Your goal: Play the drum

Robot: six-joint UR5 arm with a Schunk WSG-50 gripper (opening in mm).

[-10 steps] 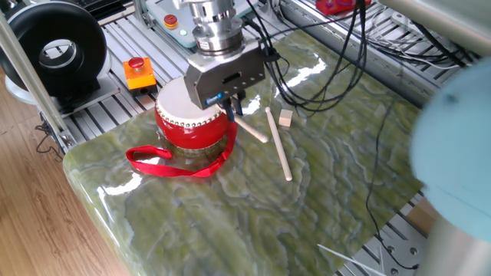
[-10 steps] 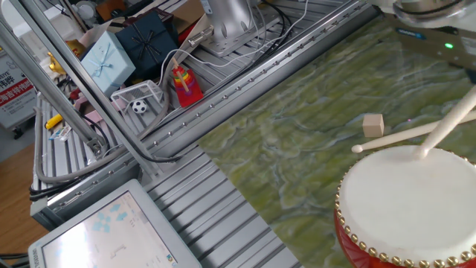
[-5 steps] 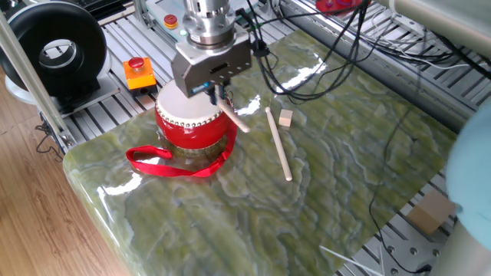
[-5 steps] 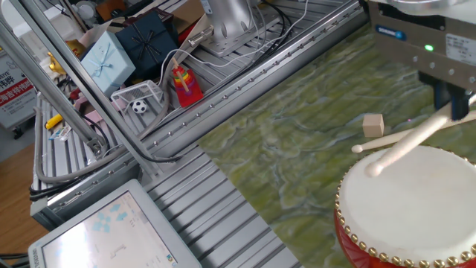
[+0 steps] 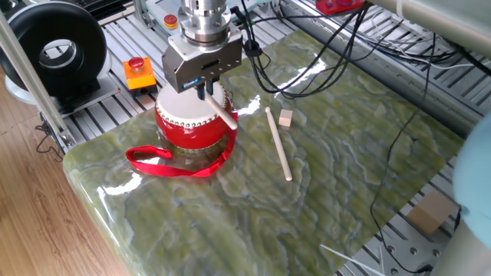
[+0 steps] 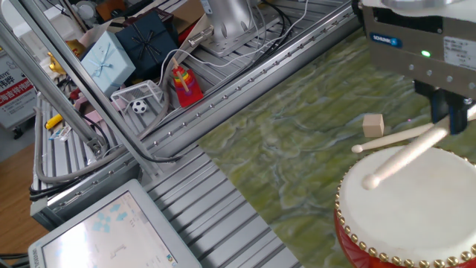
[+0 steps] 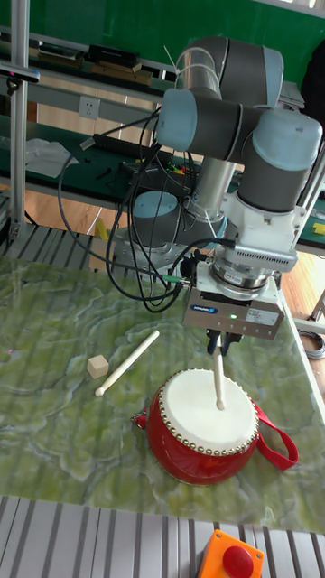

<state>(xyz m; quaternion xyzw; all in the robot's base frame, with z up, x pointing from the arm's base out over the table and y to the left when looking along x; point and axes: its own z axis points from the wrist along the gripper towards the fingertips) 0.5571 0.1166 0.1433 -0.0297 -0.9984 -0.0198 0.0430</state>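
The drum (image 5: 193, 129) is small, round and red, with a white skin and a ring of pale studs; it stands near the table's left end, its red ribbon (image 5: 165, 163) spread in front. My gripper (image 5: 204, 87) hangs right over it, shut on a pale wooden drumstick (image 5: 221, 112). That drumstick (image 6: 405, 155) slopes down across the skin (image 6: 424, 212), and its round tip lies on or just above the head. From the tall fixed view, the gripper (image 7: 221, 344) holds the stick (image 7: 218, 379) pointing down at the drum (image 7: 200, 432).
A second drumstick (image 5: 278, 143) and a small wooden cube (image 5: 285, 117) lie on the green marbled table beside the drum. An orange box with a red button (image 5: 138, 71) and a black round fan-like device (image 5: 54, 46) sit beyond the table's left end. Cables (image 5: 330, 54) trail behind.
My gripper has moved left across the drum with the drumstick. The stick's tip has travelled from the skin's far edge to well over the head.
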